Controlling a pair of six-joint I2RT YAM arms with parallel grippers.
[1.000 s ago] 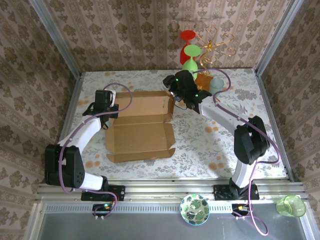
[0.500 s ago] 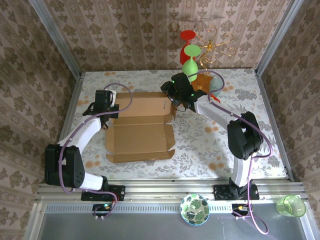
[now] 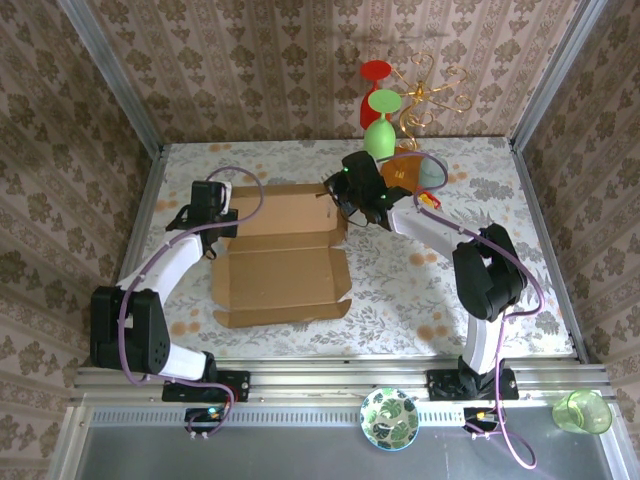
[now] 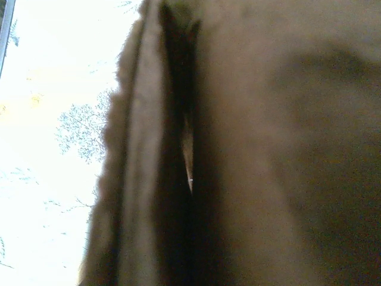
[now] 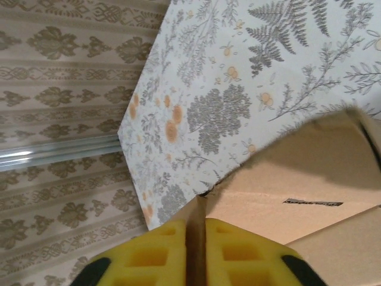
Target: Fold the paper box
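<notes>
The paper box (image 3: 282, 262) lies left of centre on the table (image 3: 430, 290), opened out: base and front flap are down, the rear panel is raised well off the table, and we judge no wall is tucked yet, so most folding remains. The right hand (image 3: 340, 192) reaches to the box's upper right corner, yellow fingers (image 5: 158, 253) clamped on a thin flap edge. The left hand (image 3: 207, 208) sits closed at the upper left edge; whether cardboard is pinched, we cannot tell.
</notes>
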